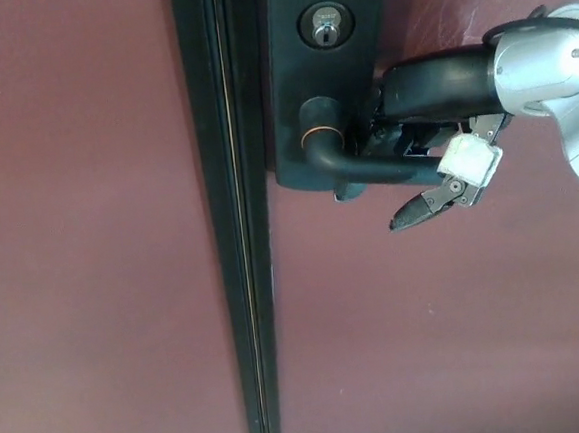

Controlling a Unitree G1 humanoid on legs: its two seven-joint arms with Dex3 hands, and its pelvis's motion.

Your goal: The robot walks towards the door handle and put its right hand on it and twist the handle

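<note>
Maroon door panels [101, 241] fill the whole view, split by a dark vertical seam [238, 221] where the door meets its neighbour or the frame, and everything that matters sits up at the top right.

Nearest to us, the right hand [421, 161] comes in from the right on its silver wrist [543, 61]. It is laid on the door handle [360, 161], a dark lever running from its round hub out toward the hand. The fingers [424, 206] are spread apart at the lever's free end: one black tip pokes out below and to the left, and a white pad sits right at the lever's end. The left hand is nowhere in sight.

Behind the lever, the dark backplate [289, 76] lies flat on the door, with the keyhole [326, 26] above the hub.

Now the risk. The hand is right at the lever's tip, so as the twist goes on the fingers could slide off the end and the lever would spring back. A push straight down instead of along the lever's arc would drag the hand across the metal. And if the lock is set, forcing it only strains the wrist.
</note>
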